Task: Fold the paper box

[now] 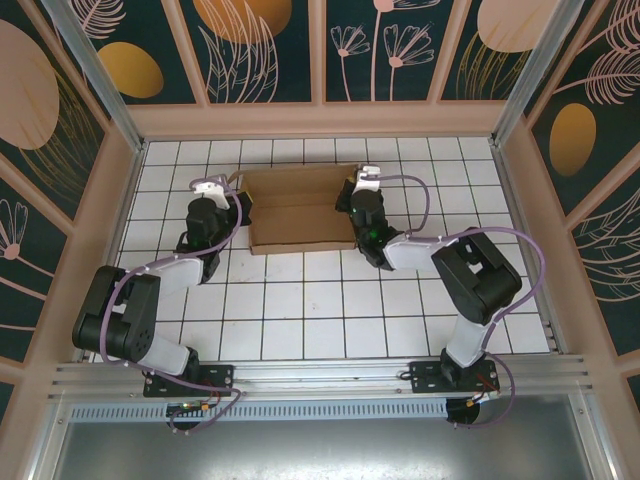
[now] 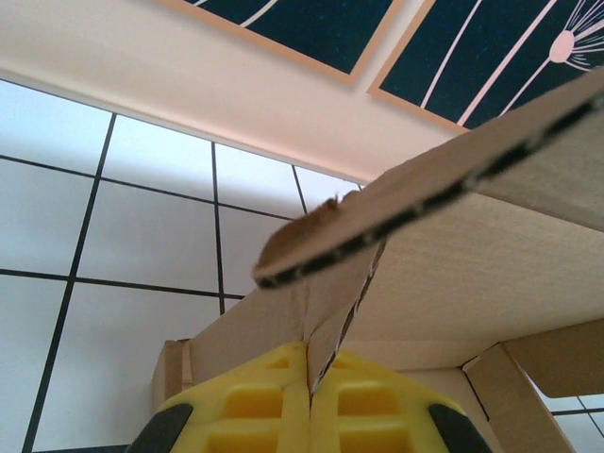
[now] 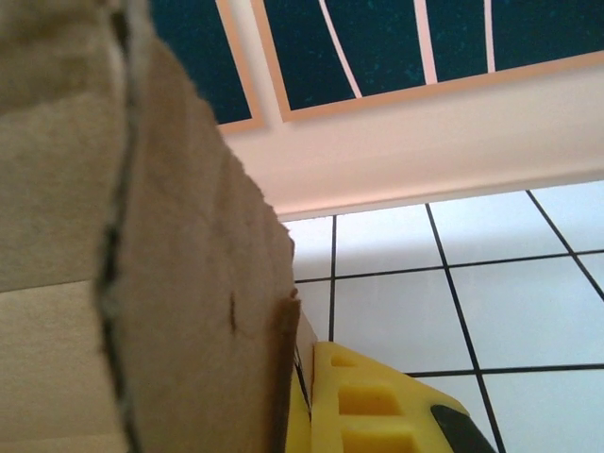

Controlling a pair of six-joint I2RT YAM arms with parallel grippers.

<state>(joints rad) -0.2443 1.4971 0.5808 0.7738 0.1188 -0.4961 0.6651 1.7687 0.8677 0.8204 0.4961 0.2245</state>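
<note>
The top view shows the whole white tiled table [image 1: 330, 320], with picture walls [image 1: 265, 50] around it. The brown box [image 1: 300, 210] lies toward 12 o'clock on the table and is partly folded. The left arm [image 1: 130, 310] and the right arm [image 1: 475, 275] reach up to it from 6 o'clock. The left gripper [image 1: 243, 207] is at the box's 9 o'clock side. The right gripper [image 1: 350, 205] is at its 3 o'clock side. From up here the jaws are too small to read.

The left wrist view shows them close up. Two yellow fingers [image 2: 245, 406] are pressed together, and a thin flap of the box is pinched between them. The right wrist view shows one yellow finger [image 3: 363, 401] tight against a side of the box. The card hides the other finger. These jaws are closed on that side.

There is one table and one box. There are two arms and two grippers. Three yellow fingers can be seen.
</note>
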